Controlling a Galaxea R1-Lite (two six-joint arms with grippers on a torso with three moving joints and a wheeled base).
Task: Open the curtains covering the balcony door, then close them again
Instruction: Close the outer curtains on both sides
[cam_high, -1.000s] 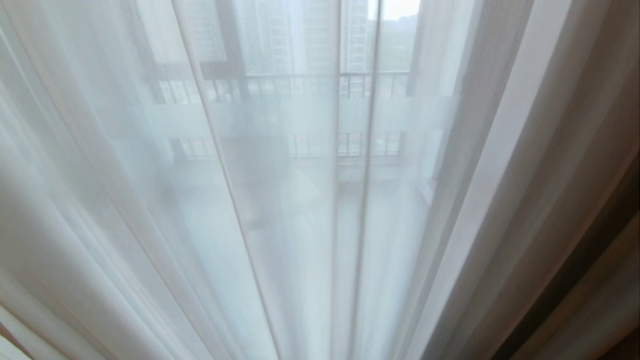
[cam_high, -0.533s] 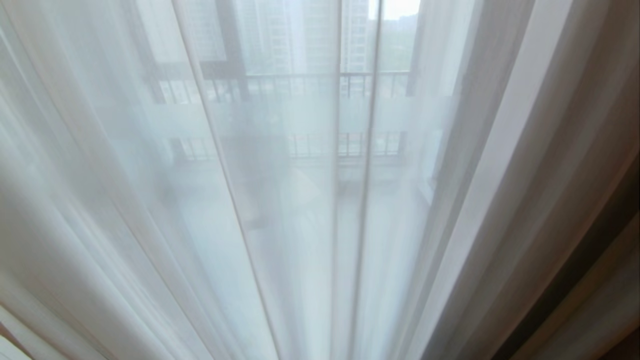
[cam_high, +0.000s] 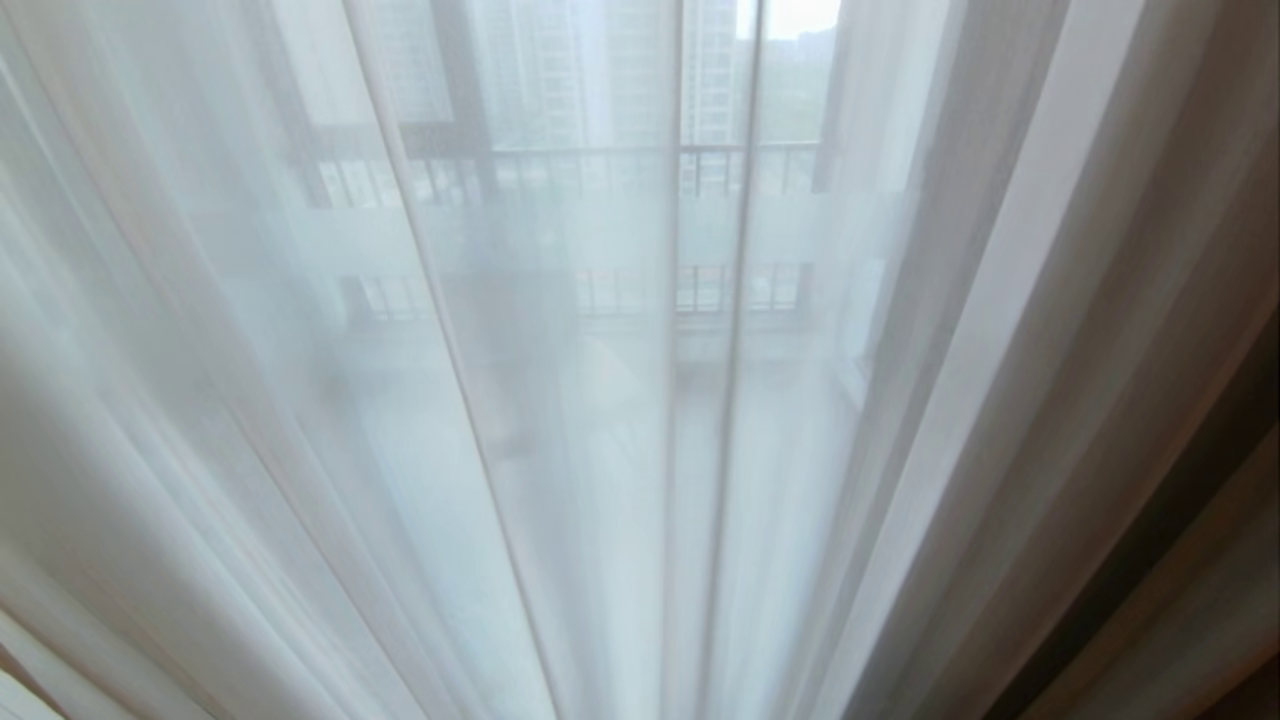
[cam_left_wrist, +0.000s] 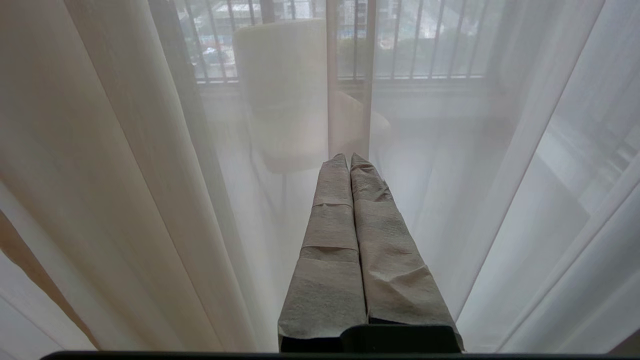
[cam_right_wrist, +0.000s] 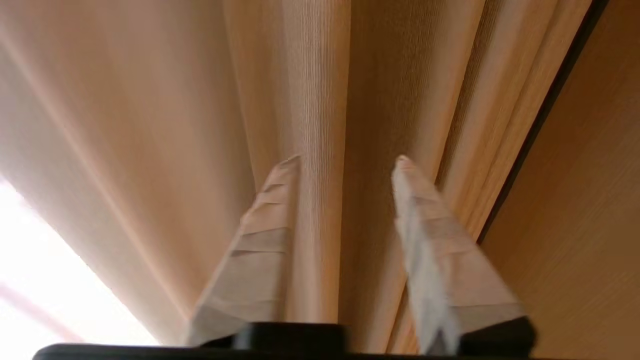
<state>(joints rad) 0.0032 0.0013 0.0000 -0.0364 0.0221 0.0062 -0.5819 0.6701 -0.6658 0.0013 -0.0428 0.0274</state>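
Your right gripper (cam_right_wrist: 345, 160) is up at the thick beige curtain (cam_right_wrist: 320, 100), fingers (cam_right_wrist: 260, 240) spread apart with a ribbed fold of the cloth standing between them. You can't tell from the right wrist view whether the pads actually touch the fabric; nothing is pinched, the gap on either side of the fold is plain. Just beside those pleats runs a dark strip (cam_right_wrist: 540, 115), and past it a wood-grain panel (cam_right_wrist: 590, 210). On the far side of the fold, bright daylight comes through the cloth.

Your left gripper (cam_left_wrist: 348, 157) has its two wrapped fingers (cam_left_wrist: 325, 240) pressed together, holding nothing, pointing level at the sheer white curtain (cam_left_wrist: 500, 210). It hangs short of the cloth. Through the sheer you can make out a pale chair (cam_left_wrist: 285, 90) and railing bars (cam_left_wrist: 415, 45) beyond it.

From the head view, neither arm shows. The sheer white curtain (cam_high: 250, 400) covers nearly everything in front of you, drawn across the balcony door (cam_high: 460, 100), whose dark frame shows faintly through it. The railing (cam_high: 720, 160) and tall buildings (cam_high: 560, 60) sit hazy behind. Off to your right the folds turn darker, where the thick curtain (cam_high: 1180, 450) hangs bunched.
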